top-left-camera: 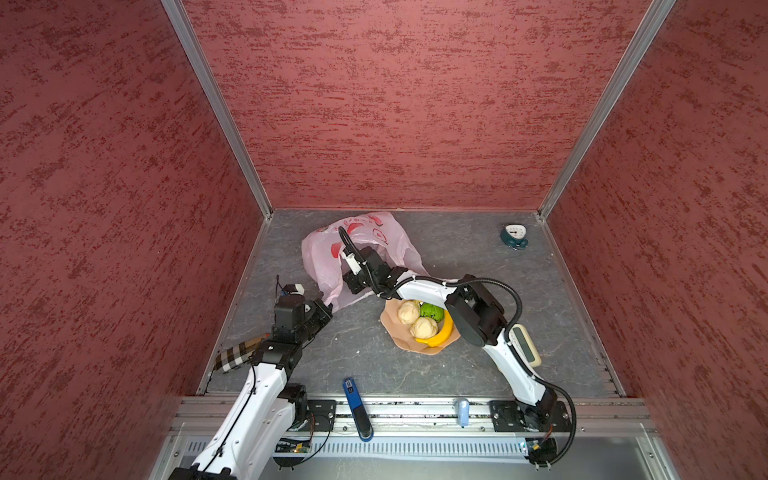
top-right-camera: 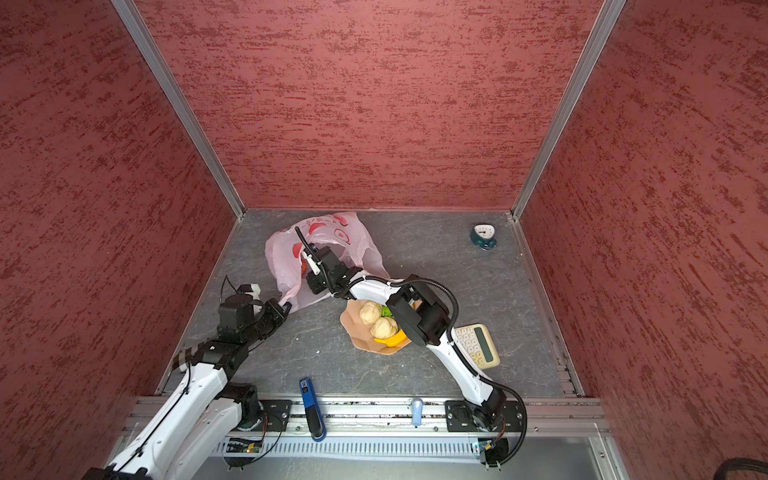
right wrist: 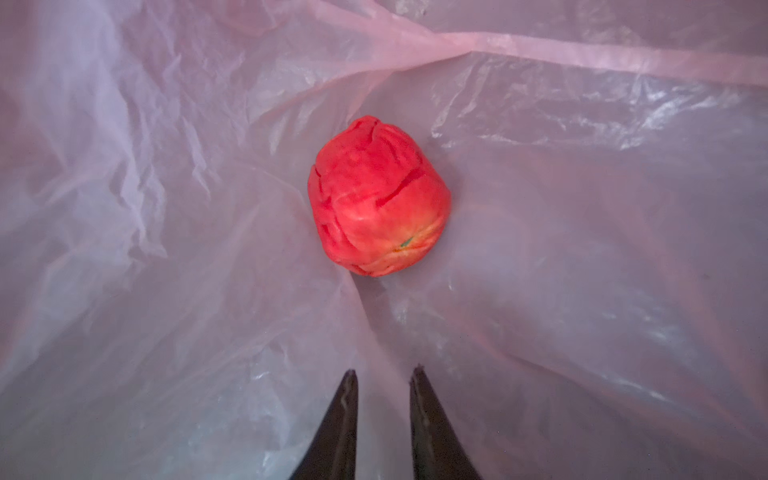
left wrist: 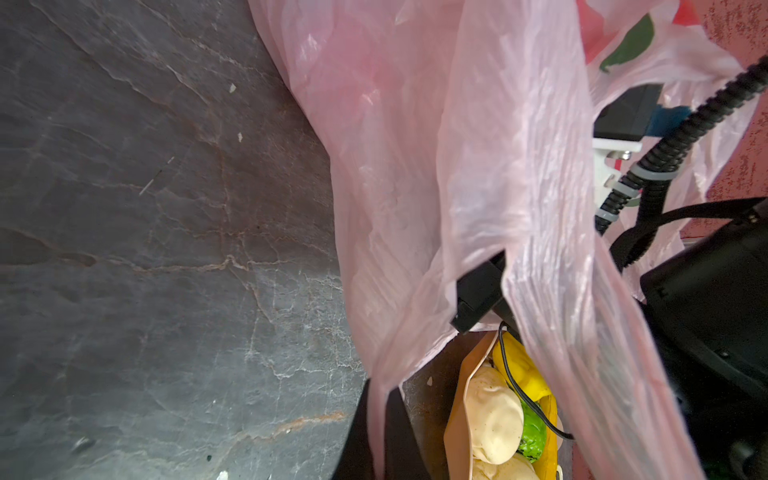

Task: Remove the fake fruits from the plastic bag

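bag (top-left-camera: 322, 259) lies crumpled on the tabletop (top-left-camera: 465, 257), its mouth turned toward the two arms. left gripper (top-left-camera: 327, 308) is closed on the bag's near edge. in the left wrist view the pink film runs down between its two dark fingers (left wrist: 401, 440) and is pinched there. right gripper (right wrist: 384, 372) sits well inside the bag, so in both top views only its wrist shows, with plastic draped around it. in the right wrist view its jaws stand slightly apart with nothing between them, and only bag film shows through the gap. red fruit (right wrist: 380, 195) lies straight ahead of that gripper's tips and clear of them, in a fold of film inside the bag. bowl (top-left-camera: 390, 334) stands on the tabletop behind the right gripper, under that arm's forearm and elbow, near the bag's mouth and well apart from the left gripper. it holds the beige balls (top-left-camera: 408, 312) side by side and touching, with the green fruit (top-left-camera: 430, 311) just behind them. banana (top-left-camera: 441, 336) curves along the bowl's side farthest from the left gripper. a bit of yellow shows at the bowl's rim under the forearm; i cannot tell if it is the banana's end or a separate fruit. calculator (top-right-camera: 478, 345) lies beyond the bowl, beside the right arm's lower link.
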